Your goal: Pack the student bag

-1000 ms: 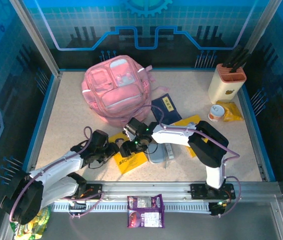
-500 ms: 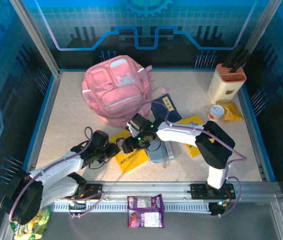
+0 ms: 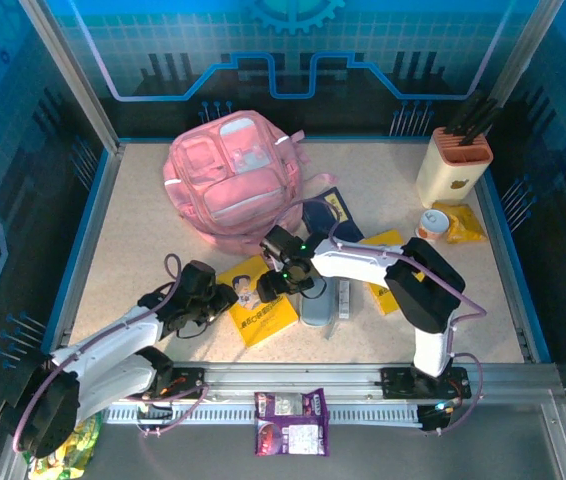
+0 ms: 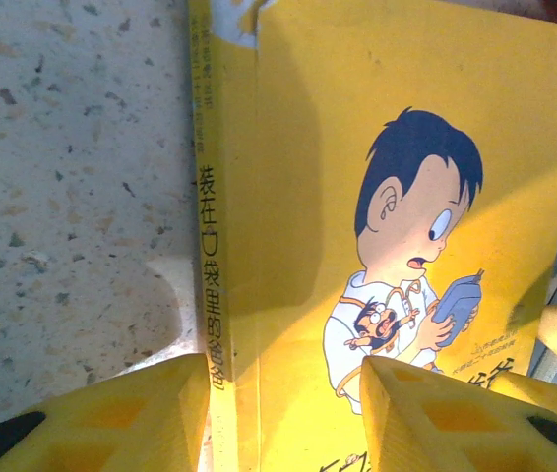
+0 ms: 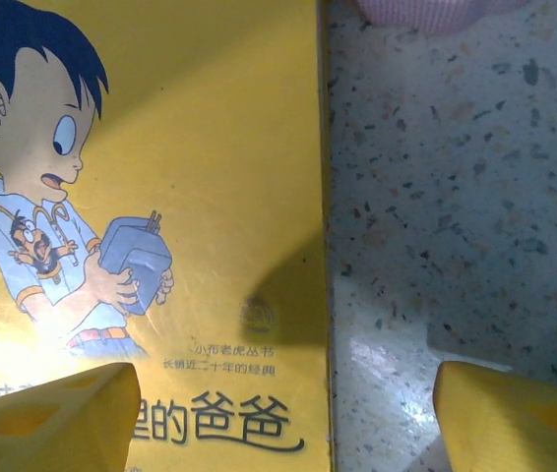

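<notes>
The student bag [image 3: 228,175], a big pink backpack, lies at the back left of the table. In front of it a yellow picture book [image 3: 260,305] with a cartoon boy lies flat. My left gripper [image 3: 219,298] sits low at the book's left side, half open, its yellow fingers [image 4: 111,418] astride the spine of the book [image 4: 357,197]. My right gripper [image 3: 270,285] hovers over the book's right edge, open. One of its fingertips [image 5: 52,418] is above the cover of the book [image 5: 190,167], the other above bare table. Neither gripper holds anything.
A navy book [image 3: 330,213], a second yellow book [image 3: 385,268] and a grey case [image 3: 315,303] lie right of the picture book. A knife block [image 3: 453,160], a small cup [image 3: 431,226] and a yellow packet [image 3: 461,222] stand back right. A purple packet [image 3: 291,420] lies on the front rail.
My right gripper has shifted a little back and to the right over the book. The left gripper has stayed by the book's spine. The book stays flat.
</notes>
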`<action>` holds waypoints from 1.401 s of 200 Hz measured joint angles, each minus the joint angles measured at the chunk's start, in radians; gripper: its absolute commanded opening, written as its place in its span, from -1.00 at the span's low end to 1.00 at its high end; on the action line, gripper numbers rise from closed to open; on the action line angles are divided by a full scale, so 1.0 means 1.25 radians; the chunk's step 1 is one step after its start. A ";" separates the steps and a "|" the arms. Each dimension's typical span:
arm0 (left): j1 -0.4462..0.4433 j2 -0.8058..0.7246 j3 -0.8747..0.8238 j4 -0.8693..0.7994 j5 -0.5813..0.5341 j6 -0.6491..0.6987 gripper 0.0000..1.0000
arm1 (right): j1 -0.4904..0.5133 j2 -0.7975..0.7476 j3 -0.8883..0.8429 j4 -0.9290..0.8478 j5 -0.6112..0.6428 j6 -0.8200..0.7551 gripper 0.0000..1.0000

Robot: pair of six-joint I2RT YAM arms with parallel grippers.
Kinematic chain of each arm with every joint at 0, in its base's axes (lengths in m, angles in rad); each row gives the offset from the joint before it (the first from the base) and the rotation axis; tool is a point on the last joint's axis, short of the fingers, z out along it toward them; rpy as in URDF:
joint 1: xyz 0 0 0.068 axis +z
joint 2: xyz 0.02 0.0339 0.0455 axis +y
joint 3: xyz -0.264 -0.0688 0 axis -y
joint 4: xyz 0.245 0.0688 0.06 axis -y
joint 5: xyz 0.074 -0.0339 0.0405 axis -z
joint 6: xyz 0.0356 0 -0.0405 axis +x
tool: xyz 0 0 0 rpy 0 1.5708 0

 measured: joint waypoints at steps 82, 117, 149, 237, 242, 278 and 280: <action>0.000 0.008 0.000 -0.016 -0.008 0.000 -0.11 | 0.008 0.037 0.018 0.038 -0.144 0.004 0.50; 0.000 0.010 0.000 -0.033 -0.023 0.000 -0.12 | 0.007 0.036 0.018 0.040 -0.174 0.007 0.43; 0.000 0.010 0.001 -0.048 -0.033 0.000 -0.13 | -0.008 0.013 0.005 0.066 -0.215 0.010 0.35; 0.000 0.010 0.003 -0.061 -0.034 0.001 -0.16 | -0.024 -0.041 -0.043 0.186 -0.363 0.029 0.05; 0.000 0.010 0.003 -0.061 -0.034 0.001 -0.16 | -0.024 -0.041 -0.046 0.190 -0.367 0.030 0.00; 0.000 0.010 0.003 -0.065 -0.034 0.001 -0.16 | -0.026 -0.041 -0.065 0.200 -0.369 0.039 -0.40; 0.000 0.010 0.003 -0.065 -0.034 0.001 -0.16 | -0.027 -0.041 -0.065 0.200 -0.369 0.037 -0.41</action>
